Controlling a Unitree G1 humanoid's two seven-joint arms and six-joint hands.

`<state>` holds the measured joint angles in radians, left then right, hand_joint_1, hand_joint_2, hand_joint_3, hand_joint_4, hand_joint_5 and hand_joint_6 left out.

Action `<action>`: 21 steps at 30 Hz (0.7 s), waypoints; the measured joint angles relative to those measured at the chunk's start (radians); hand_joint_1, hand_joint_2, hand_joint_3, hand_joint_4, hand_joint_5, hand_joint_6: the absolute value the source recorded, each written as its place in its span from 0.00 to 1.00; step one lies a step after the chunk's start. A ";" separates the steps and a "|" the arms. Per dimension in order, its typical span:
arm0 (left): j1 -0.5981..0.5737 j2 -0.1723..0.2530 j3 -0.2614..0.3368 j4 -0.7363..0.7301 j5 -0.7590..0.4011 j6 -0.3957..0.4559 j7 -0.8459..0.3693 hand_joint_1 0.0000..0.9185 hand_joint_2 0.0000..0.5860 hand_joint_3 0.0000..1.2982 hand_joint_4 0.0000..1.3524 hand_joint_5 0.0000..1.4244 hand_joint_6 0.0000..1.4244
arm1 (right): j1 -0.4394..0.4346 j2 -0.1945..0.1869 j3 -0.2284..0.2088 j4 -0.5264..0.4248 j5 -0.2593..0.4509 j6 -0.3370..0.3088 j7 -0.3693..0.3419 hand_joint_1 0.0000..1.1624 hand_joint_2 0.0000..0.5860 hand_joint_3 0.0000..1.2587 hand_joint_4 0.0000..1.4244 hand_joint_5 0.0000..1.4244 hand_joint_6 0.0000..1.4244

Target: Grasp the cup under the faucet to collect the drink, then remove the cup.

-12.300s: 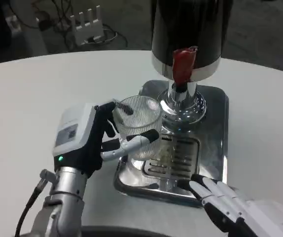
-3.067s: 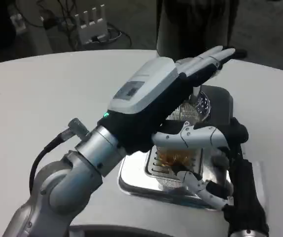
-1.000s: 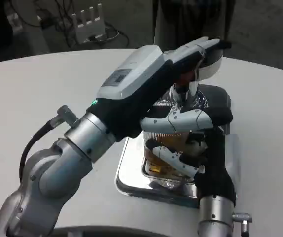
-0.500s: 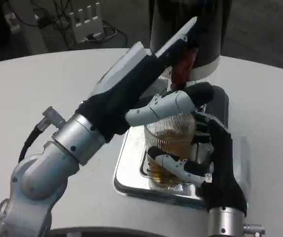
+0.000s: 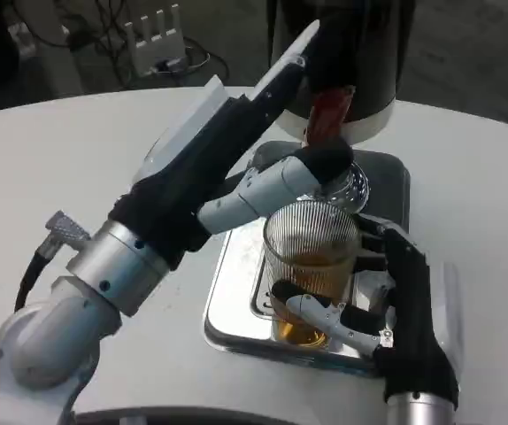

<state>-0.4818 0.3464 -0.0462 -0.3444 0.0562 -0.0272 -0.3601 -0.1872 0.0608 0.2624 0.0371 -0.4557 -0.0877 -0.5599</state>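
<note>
A ribbed clear cup, about half full of amber drink, stands over the steel drip tray. My right hand grips it from the right, with fingers wrapped around its lower front. The cup sits a little in front of and below the red tap lever of the black dispenser. My left hand reaches in from the left, raised above the tray. Its fingers stretch flat toward the dispenser and its thumb points at the chrome tap base, just above the cup's rim. It holds nothing.
The tray lies on a round white table. A white power strip with cables lies on the floor beyond the table's far edge. The chrome tap base stands behind the cup.
My left hand has lifted and moved in toward the tap, close to the red lever. The cup now holds amber drink and sits in my right hand's grip, slightly nearer the tray's front.
</note>
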 measured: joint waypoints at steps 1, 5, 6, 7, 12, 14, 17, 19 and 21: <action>0.007 0.000 0.003 -0.011 0.000 0.001 0.004 0.00 0.02 0.00 0.00 0.00 0.00 | 0.007 0.000 0.003 -0.012 -0.001 0.000 0.000 0.79 0.19 0.66 0.67 0.84 0.98; 0.059 0.001 0.029 -0.064 0.034 0.003 0.035 0.00 0.02 0.00 0.00 0.00 0.00 | 0.047 -0.002 0.024 -0.050 -0.002 0.001 0.000 0.79 0.19 0.67 0.67 0.84 0.98; 0.072 0.000 0.034 -0.070 0.033 0.003 0.041 0.00 0.02 0.00 0.00 0.00 0.00 | 0.056 -0.003 0.024 -0.053 -0.002 0.001 0.000 0.79 0.19 0.67 0.67 0.84 0.98; 0.098 -0.002 0.045 -0.081 0.031 0.003 0.047 0.00 0.02 0.00 0.00 0.00 0.00 | 0.068 -0.005 0.025 -0.060 -0.002 0.001 0.002 0.79 0.19 0.67 0.67 0.85 0.98; 0.203 -0.005 0.093 -0.087 -0.006 0.009 0.051 0.00 0.03 0.00 0.00 0.00 0.00 | 0.135 -0.009 0.025 -0.112 0.000 0.001 0.007 0.79 0.19 0.67 0.67 0.85 0.98; 0.227 -0.006 0.109 -0.093 -0.011 0.005 0.052 0.00 0.04 0.00 0.00 0.00 0.00 | 0.169 -0.011 0.030 -0.154 -0.001 0.001 0.020 0.79 0.19 0.67 0.67 0.85 0.98; 0.284 -0.001 0.125 -0.101 -0.007 -0.019 0.058 0.00 0.05 0.00 0.00 0.00 0.00 | 0.216 -0.012 0.037 -0.207 -0.006 0.002 0.035 0.79 0.19 0.67 0.67 0.85 0.98; 0.320 0.011 0.139 -0.101 0.001 -0.037 0.058 0.00 0.07 0.00 0.00 0.00 0.00 | 0.243 -0.013 0.038 -0.239 -0.008 0.003 0.049 0.79 0.18 0.67 0.67 0.85 0.99; 0.373 0.041 0.155 -0.098 0.035 -0.070 0.058 0.00 0.12 0.00 0.00 0.00 0.00 | 0.278 -0.013 0.039 -0.278 -0.010 0.004 0.061 0.79 0.18 0.67 0.67 0.85 0.99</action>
<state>-0.1089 0.3877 0.1092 -0.4420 0.0907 -0.0974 -0.3018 0.0903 0.0481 0.3013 -0.2405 -0.4654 -0.0839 -0.4993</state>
